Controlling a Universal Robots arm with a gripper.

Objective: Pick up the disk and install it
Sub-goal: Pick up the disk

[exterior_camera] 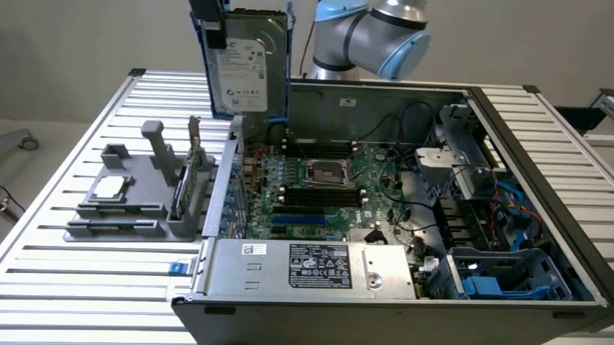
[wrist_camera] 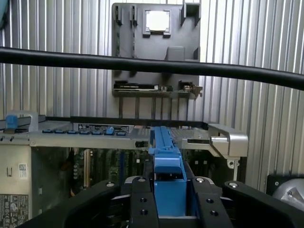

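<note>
Transport is the step in hand: fingers clamp the blue edge of the disk, which hangs upright and clear of everything, above the case wall at the exterior view's left. Pickup is done; installation is not. Below, boards and cables crowd the case floor, so open room lies above the rim. Seating likely calls for alignment with the blue cage, well apart in the corner at the exterior view's lower right.

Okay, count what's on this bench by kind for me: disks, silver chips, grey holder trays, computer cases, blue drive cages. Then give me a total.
disk: 1
silver chip: 1
grey holder tray: 1
open computer case: 1
blue drive cage: 1
Total: 5
</note>
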